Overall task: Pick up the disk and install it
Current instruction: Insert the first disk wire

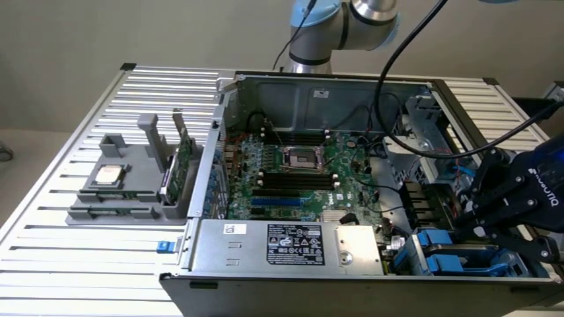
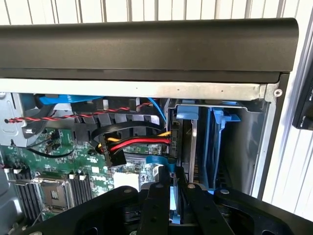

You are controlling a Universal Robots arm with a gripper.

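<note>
The disk [image 2: 172, 193] shows as a thin blue-edged slab seen edge-on, standing upright between the two black fingers [image 2: 155, 205] of the hand [image 2: 172, 188], which are drawn close together and clamp it from both sides. Most of its body is hidden behind the fingers and the black hand housing, so its label cannot be made out. In the exterior view the hand [image 1: 480, 231] hangs over the drive bay [image 1: 458, 254] at the front corner of the open computer case [image 1: 291, 86], on the exterior view's right, and the blue plastic there is hard to separate into the held disk and the bay's own blue carriers. In the wrist view the disk's upper end sits just before the bay opening, beside an empty blue carrier slot [image 2: 220, 147], with a bundle of red, yellow and black power cables [image 2: 132, 144] and a blue data cable [image 2: 161, 161] close alongside. Further in lie the green motherboard [image 1: 308, 172] with its bare CPU socket [image 1: 295, 157] and the power supply [image 1: 291, 244]. Outside the case, on the slatted desk [image 1: 88, 264], a grey holder [image 1: 123, 191] carries a silver chip [image 1: 108, 174] and an upright green circuit card [image 1: 183, 165].
</note>
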